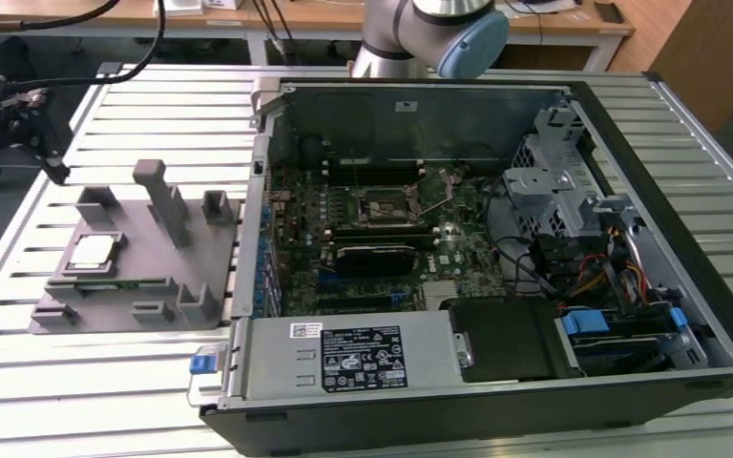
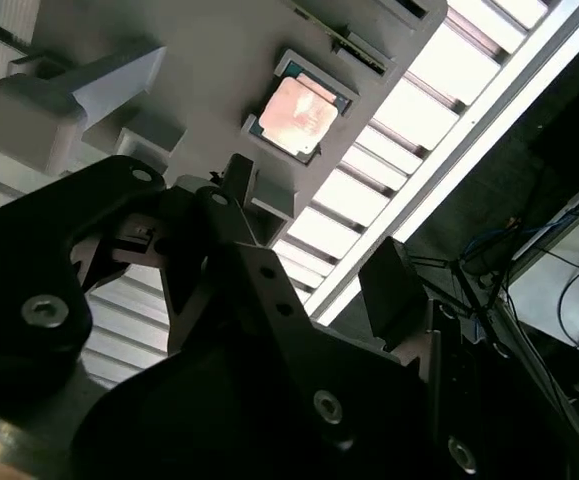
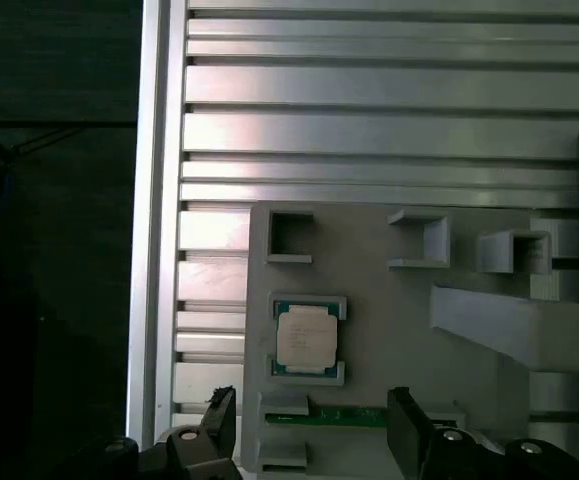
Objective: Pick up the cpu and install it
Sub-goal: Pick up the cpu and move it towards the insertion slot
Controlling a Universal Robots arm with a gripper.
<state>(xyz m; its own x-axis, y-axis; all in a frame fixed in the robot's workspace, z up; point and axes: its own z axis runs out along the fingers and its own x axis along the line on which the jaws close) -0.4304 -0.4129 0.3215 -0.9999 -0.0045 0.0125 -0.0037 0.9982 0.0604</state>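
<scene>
The cpu is a small silvery square with a greenish rim, lying flat in a pocket of the grey fixture on the exterior view's left. It also shows in both wrist views, as the cpu and the cpu. My gripper hangs in the air beyond the fixture's far left corner, apart from the chip. The gripper stands open, its black fingers spread wide with nothing between them. The black socket sits on the motherboard inside the open computer case.
Grey upright blocks rise from the fixture next to the chip. A green strip lies in a slot of the fixture beside the chip. The slatted metal table ends at an edge close to the fixture. The case holds cables and drive cages.
</scene>
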